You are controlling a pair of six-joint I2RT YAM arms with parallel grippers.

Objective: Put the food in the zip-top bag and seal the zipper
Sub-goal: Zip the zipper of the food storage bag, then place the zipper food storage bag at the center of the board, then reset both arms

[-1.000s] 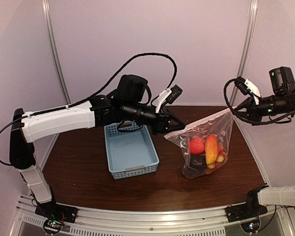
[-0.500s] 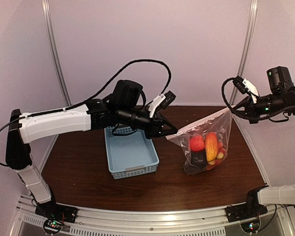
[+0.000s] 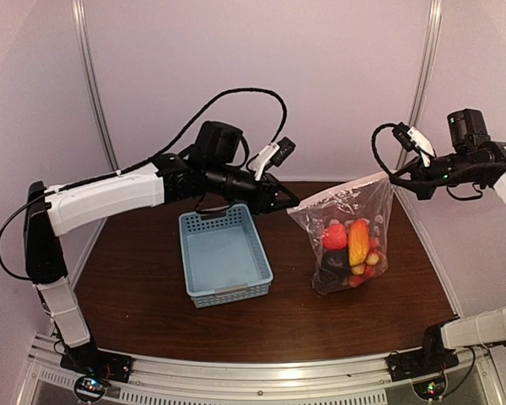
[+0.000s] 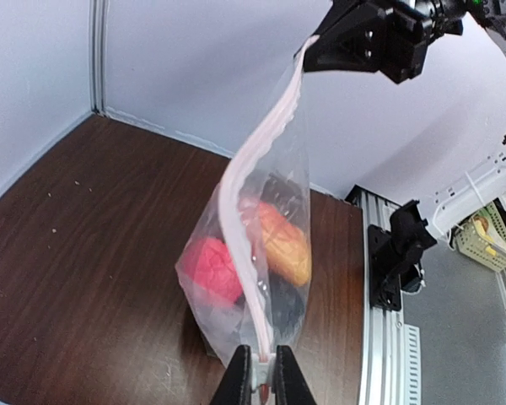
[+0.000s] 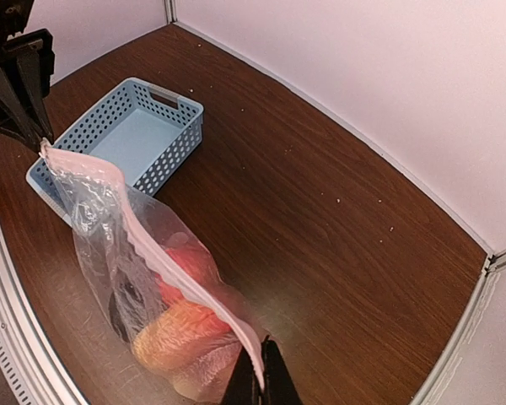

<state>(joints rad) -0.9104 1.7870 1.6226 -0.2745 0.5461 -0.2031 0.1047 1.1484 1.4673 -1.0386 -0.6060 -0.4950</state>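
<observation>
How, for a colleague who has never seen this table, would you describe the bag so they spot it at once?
On the dark wooden table, look right of the light-blue basket. There the left tool and right tool each pinch one top corner of a clear bag, holding it upright between them. It alone is see-through, with red and orange toy food inside.

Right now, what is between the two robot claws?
The zipper of the bag stretches from the left gripper to the right gripper, in the top view.
</observation>
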